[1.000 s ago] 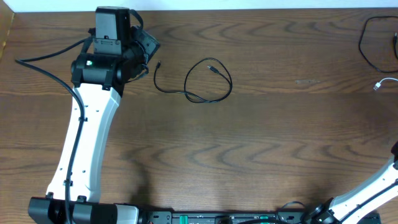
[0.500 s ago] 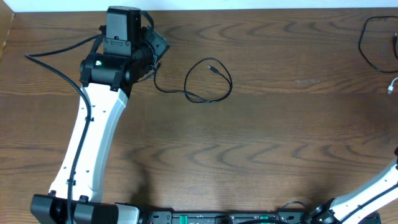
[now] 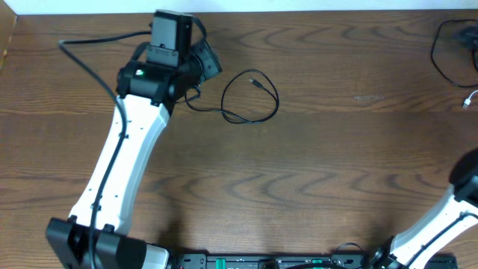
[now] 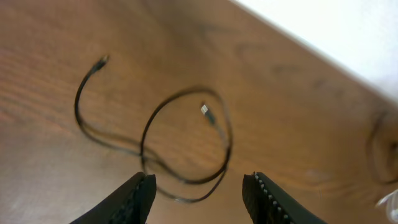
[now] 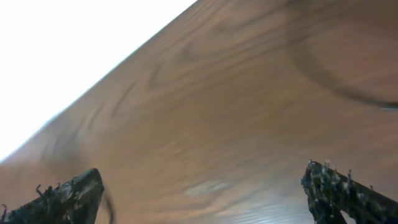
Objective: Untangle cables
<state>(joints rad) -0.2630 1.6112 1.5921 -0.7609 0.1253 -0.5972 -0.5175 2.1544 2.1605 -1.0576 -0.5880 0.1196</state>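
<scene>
Two pincers to report, going left to right. On the overhead my left gripper point(image 3: 208, 61) sits near the far edge of the table point(image 3: 314, 194). The black cable point(image 3: 277, 99) lies just to its right, close to it but not touching as far as I can see. The cord makes one open loop with a small plug end lying inside it. A tail curls back toward the gripper and partly slips under the wrist.

From the left wrist cam the left gripper point(image 4: 199, 190) is partly open with nothing between the fingers point(image 4: 140, 196). The black cable point(image 4: 228, 140) lies flat on the wood just ahead of the gap, ungripped.

Way over at the right edge of the overhead there's a second dark loop point(image 3: 434, 54), cut off by the frame. Just below it is a bit of white cable point(image 3: 469, 101) with a silvery tip. Both are well apart from the black cord.

The right wrist cam is pretty blurry. The right gripper point(image 5: 202, 193) shows its fingers down in the two bottom corners, wide apart, holding nothing and touching nothing I can see. A dark curved line crosses the upper right of that view, and I can't tell which cord it is.
</scene>
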